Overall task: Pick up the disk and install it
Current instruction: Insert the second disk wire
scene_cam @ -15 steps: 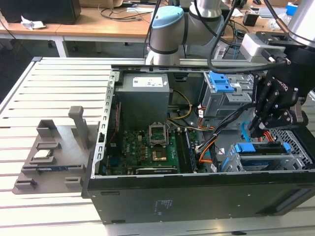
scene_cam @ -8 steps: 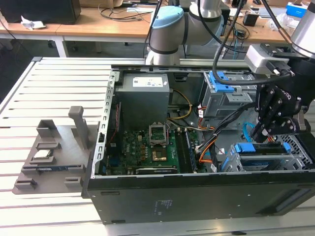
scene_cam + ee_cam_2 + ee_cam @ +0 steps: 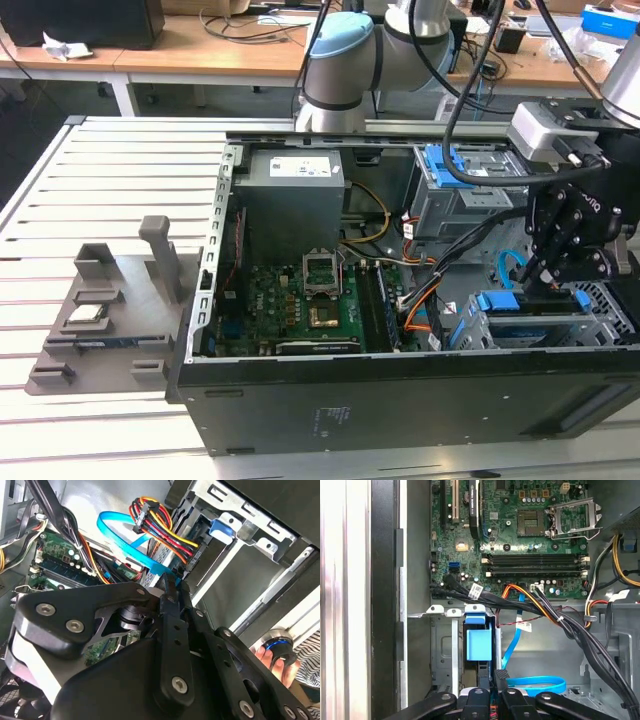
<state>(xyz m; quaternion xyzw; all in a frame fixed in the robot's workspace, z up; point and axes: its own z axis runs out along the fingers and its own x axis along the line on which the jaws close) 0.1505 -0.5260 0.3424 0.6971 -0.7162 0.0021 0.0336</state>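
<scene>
Inside the case (image 3: 300,400), the gripper (image 3: 553,272) at 3 o'clock clamped the disk (image 3: 479,645); misalignment could jam it.

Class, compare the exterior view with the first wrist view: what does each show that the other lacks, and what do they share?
Exterior view adds: grey fixture holding a processor chip, power-supply box.
First wrist view adds: white expansion slot.
Shared: motherboard, open processor socket, blue cable, end effector.
</scene>
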